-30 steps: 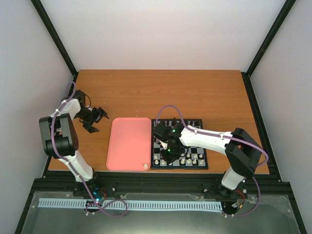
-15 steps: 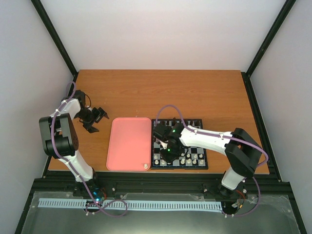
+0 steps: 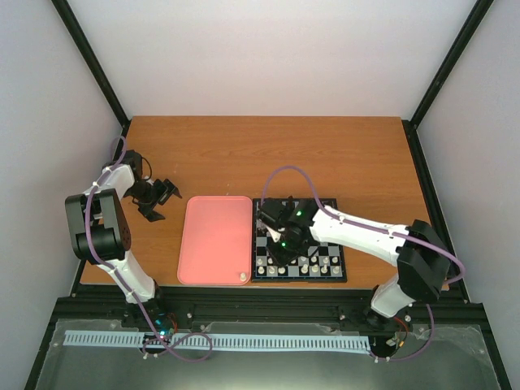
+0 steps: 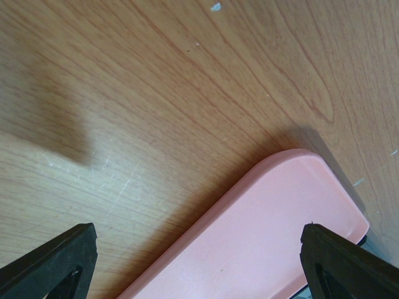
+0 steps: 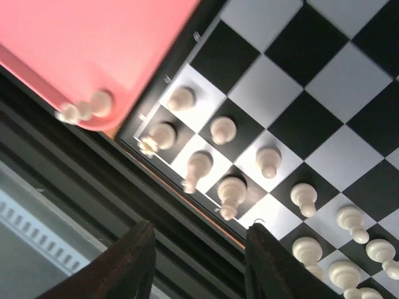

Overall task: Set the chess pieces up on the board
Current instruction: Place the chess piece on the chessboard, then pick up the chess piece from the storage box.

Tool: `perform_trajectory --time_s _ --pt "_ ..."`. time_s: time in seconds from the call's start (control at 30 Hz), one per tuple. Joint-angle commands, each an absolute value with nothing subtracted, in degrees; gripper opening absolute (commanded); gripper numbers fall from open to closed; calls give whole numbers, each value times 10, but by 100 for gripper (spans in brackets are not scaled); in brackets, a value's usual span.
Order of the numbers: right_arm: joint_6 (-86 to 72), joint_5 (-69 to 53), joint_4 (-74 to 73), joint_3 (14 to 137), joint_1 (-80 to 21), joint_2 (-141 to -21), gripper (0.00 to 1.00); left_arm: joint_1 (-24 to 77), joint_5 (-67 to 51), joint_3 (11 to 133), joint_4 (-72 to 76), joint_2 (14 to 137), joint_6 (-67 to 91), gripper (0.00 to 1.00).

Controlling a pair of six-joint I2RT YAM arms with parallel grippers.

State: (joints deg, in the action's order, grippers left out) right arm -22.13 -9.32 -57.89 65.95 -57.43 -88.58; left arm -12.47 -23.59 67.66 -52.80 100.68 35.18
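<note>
A brown wooden table (image 3: 268, 154) carries one plain pink rectangular tray (image 3: 213, 231) and, just beside its right edge, one small square board (image 3: 329, 244) of black and pale grey-white squares with a black rim. Two white and black arms reach over them. The left gripper (image 3: 159, 197) hangs over bare wood by the tray's far left corner, its fingers (image 4: 56, 261) spread wide with nothing between them. The right gripper (image 3: 276, 237) hovers above the left side of the board; the right fingers (image 5: 124, 268) stand apart and the wrist view shows nothing between them. The chess pieces (image 5: 222, 129) are tiny, some cream-white and round-topped, some black, each smaller than one square. About twelve can be counted in the right wrist view, standing in two rows along the board's near edge, one to a square, with the rows running out of the frame. One further cream piece (image 5: 87, 107), blurred, rests on the tray in its near right corner, just beside the board
</note>
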Motion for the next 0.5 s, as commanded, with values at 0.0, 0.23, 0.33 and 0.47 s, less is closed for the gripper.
perform_trajectory --time_s 0.0,0.23,0.33,0.47 --pt "-211 -96 -609 727 -589 -890 41 -124 -236 689 -531 1006 344 100" --pt "-178 -97 -597 825 -636 -993 62 -124 -233 690 -532 1005 344 100" --pt "-162 -100 -593 870 -659 -1048 63 -124 -233 688 -532 1004 342 100" --pt "-154 -120 -588 893 -679 -1102 63 -124 -234 686 -532 1003 344 100"
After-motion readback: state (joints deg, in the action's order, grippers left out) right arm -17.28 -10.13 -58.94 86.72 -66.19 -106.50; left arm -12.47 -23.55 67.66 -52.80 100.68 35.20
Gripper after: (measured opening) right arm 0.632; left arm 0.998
